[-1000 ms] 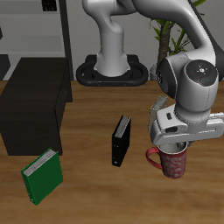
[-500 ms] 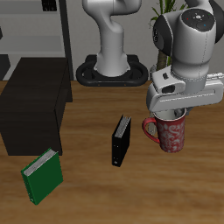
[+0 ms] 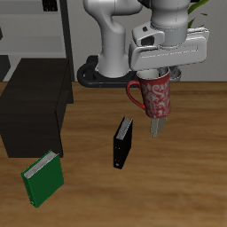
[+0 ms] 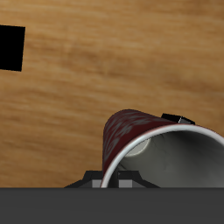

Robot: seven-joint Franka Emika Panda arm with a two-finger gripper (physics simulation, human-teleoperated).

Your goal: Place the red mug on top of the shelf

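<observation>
The flat top of the shelf (image 3: 34,82) lies bare and open from above. Between the shelf and the red mug (image 3: 156,94), hanging clear of the table (image 3: 191,195), a black book (image 3: 122,143) stands upright; a green book (image 3: 43,177) stands before the shelf.

No readable text, label, brand, number or sign shows in either view.
</observation>
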